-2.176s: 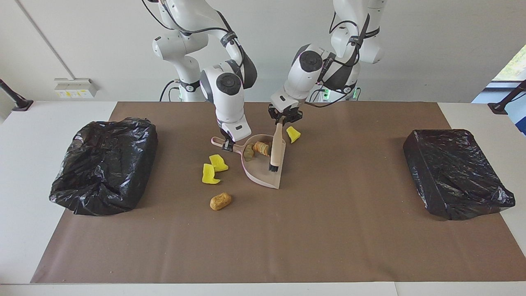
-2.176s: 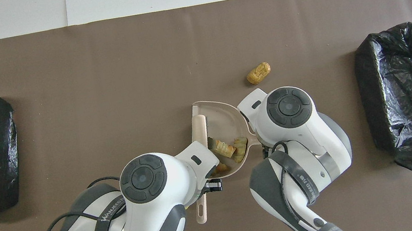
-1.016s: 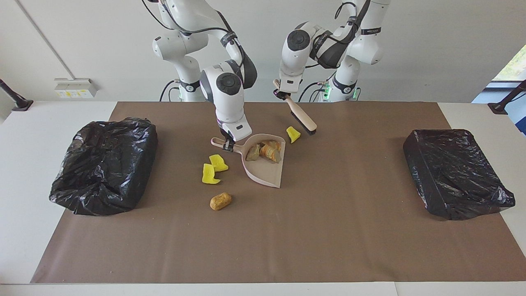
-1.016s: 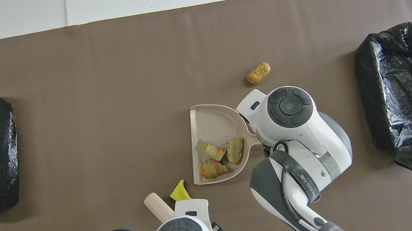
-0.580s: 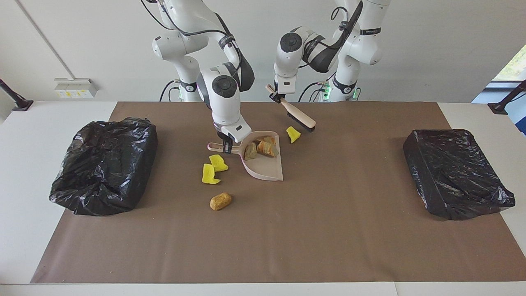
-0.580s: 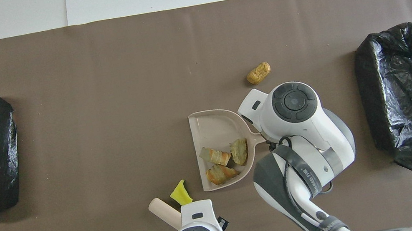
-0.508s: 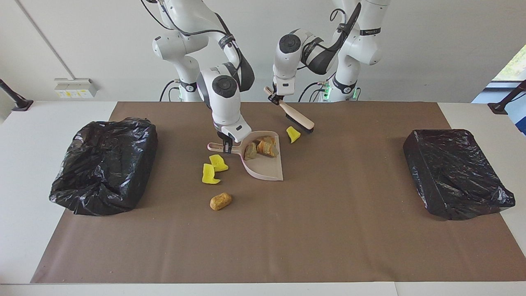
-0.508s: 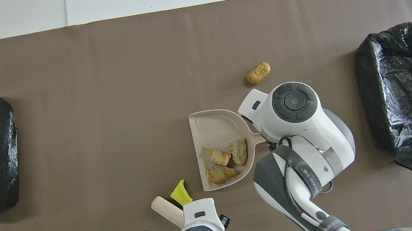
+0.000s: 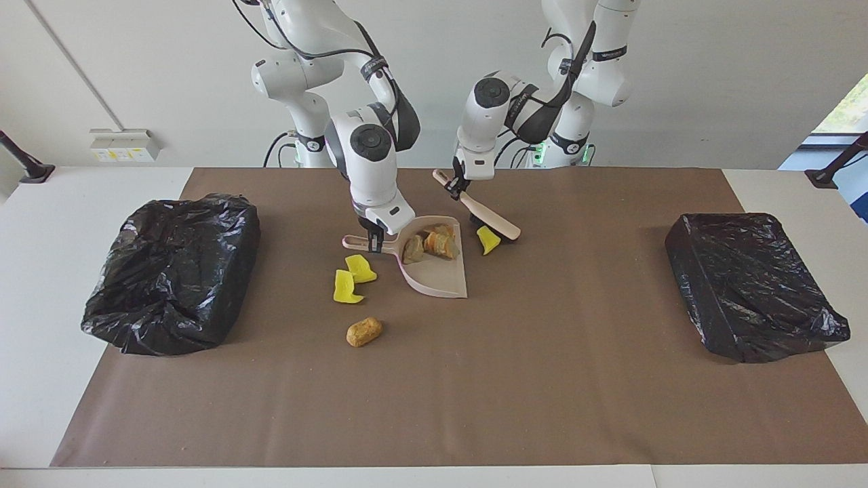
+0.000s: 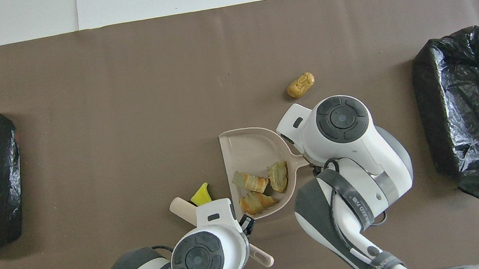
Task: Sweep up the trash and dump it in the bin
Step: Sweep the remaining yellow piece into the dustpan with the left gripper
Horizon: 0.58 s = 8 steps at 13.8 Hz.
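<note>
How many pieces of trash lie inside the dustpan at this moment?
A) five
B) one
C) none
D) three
D: three beige lumps lie together at the handle end of the dustpan; the yellow chunks and the brown lump lie on the mat outside it.

A robotics lab, not a home. Two white arms [image 9: 366,135] are mounted at the desk's [image 9: 41,224] 12 o'clock edge before a bare white wall [image 9: 712,81]. A brown mat [image 9: 475,393] covers the desk. A socket strip [image 9: 124,146] sits on the wall at 10 o'clock, camera clamps [image 9: 27,166] at both ends.
</note>
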Each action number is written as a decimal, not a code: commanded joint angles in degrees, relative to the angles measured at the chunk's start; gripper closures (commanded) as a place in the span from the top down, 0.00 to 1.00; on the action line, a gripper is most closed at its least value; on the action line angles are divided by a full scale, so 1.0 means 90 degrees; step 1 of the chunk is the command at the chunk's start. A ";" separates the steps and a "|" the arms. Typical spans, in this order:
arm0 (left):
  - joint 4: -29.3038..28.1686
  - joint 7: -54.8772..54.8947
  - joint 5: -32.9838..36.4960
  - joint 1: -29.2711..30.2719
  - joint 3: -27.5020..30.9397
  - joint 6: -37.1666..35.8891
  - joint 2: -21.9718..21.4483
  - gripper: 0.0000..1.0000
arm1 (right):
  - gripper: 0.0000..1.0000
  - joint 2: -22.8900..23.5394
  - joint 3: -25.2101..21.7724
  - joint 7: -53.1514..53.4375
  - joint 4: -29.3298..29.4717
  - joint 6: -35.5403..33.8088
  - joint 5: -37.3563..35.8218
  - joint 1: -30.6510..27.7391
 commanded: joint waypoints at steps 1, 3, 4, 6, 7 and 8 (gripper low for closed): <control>0.0323 0.1050 0.0046 0.0305 -0.0039 0.0290 0.0347 0.00 | 0.00 0.0011 0.0039 0.0128 -0.0061 0.0056 -0.0111 -0.0007; 0.0401 0.2026 0.0027 0.0394 -0.0039 0.0601 0.0464 0.00 | 0.00 0.0011 0.0039 0.0138 -0.0061 0.0047 -0.0111 -0.0007; 0.0450 0.2408 0.0027 0.0394 -0.0039 0.0826 0.0523 0.00 | 0.00 0.0011 0.0039 0.0206 -0.0061 0.0047 -0.0111 -0.0007; 0.0538 0.3480 0.0027 0.0385 -0.0059 0.1101 0.0630 0.00 | 0.00 0.0011 0.0039 0.0255 -0.0061 0.0047 -0.0111 0.0003; 0.0625 0.4008 0.0008 0.0365 -0.0069 0.1101 0.0670 0.00 | 0.00 0.0002 0.0039 0.0265 -0.0061 0.0047 -0.0111 0.0003; 0.0665 0.4371 0.0017 0.0326 -0.0098 0.1101 0.0680 0.00 | 0.00 0.0011 0.0039 0.0294 -0.0061 0.0047 -0.0111 0.0003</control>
